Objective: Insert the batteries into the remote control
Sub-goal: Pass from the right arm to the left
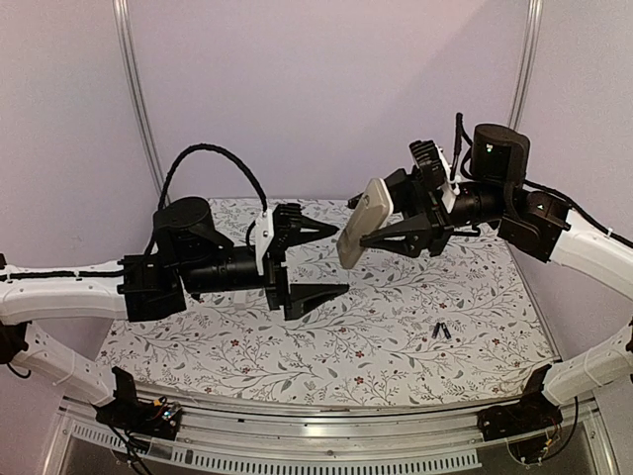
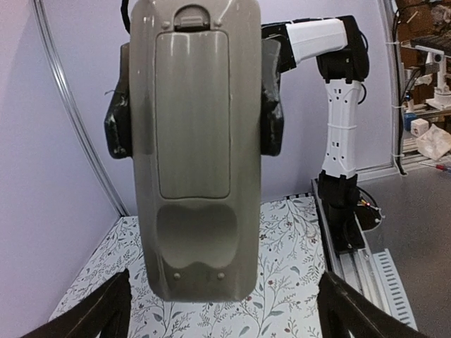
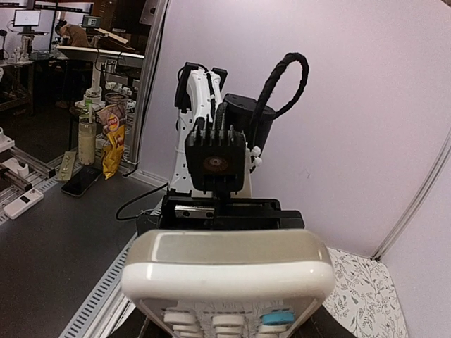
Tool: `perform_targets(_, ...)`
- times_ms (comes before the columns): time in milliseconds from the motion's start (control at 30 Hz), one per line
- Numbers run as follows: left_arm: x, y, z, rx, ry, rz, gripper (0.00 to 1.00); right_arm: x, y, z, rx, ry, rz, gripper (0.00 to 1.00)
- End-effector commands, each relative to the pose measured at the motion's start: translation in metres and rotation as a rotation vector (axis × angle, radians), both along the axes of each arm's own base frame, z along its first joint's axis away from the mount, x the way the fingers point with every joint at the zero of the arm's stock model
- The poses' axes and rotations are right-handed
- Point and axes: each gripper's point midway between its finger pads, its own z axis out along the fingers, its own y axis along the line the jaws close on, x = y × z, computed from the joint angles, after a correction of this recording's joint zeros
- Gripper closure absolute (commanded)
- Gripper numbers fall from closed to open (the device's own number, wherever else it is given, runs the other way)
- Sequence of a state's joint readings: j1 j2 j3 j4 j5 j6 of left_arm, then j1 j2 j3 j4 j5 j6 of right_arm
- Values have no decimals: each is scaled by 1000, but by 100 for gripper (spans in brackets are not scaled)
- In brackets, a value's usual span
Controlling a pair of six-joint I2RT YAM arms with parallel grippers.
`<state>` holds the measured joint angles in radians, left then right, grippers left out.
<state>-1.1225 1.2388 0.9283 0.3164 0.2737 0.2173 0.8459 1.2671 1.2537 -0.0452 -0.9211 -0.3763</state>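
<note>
My right gripper [image 1: 374, 220] is shut on the beige remote control [image 1: 361, 223] and holds it in the air above the table's middle. In the left wrist view the remote control [image 2: 194, 148] shows its back, with the battery cover [image 2: 192, 116] in place and the right fingers [image 2: 271, 116] clamping its sides. My left gripper [image 1: 334, 263] stands open just left of the remote, touching nothing; its fingertips [image 2: 106, 310] flank the remote's lower end. Two small dark batteries [image 1: 441, 332] lie on the table at the right. The right wrist view shows the remote's top end [image 3: 229, 271] and buttons.
The floral tablecloth [image 1: 376, 336] covers the table, which ends in a metal rail [image 1: 326, 435] at the near edge. Purple walls enclose the back and sides. The left arm's wrist [image 3: 215, 162] faces the right wrist camera from behind the remote.
</note>
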Motion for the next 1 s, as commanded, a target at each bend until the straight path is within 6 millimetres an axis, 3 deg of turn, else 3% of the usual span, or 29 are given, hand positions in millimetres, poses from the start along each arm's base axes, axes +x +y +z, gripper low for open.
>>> perform_targets(0,1,-10,11,-51,-72,19,11,0,0,11,15,25,9,100)
perform_targets(167,15,-18,11,-69,-59,82,22,2,2,9,10,38,2,100)
perform_targets(567,13,-23,18,-117,-27,67,49,7,4,3,-5,43,-18,100)
perform_targets(667,14,-23,20,-129,-10,67,61,8,4,1,-8,44,-25,100)
perform_targets(733,13,-22,24,-148,1,65,75,8,5,1,-9,45,-28,99)
perform_targets(767,14,-21,26,-161,7,69,82,9,5,1,-6,43,-32,97)
perform_targets(833,14,-19,29,-185,18,73,99,12,6,0,0,51,-42,83)
perform_targets(967,15,-17,31,-212,28,79,100,13,8,-1,21,70,-42,50)
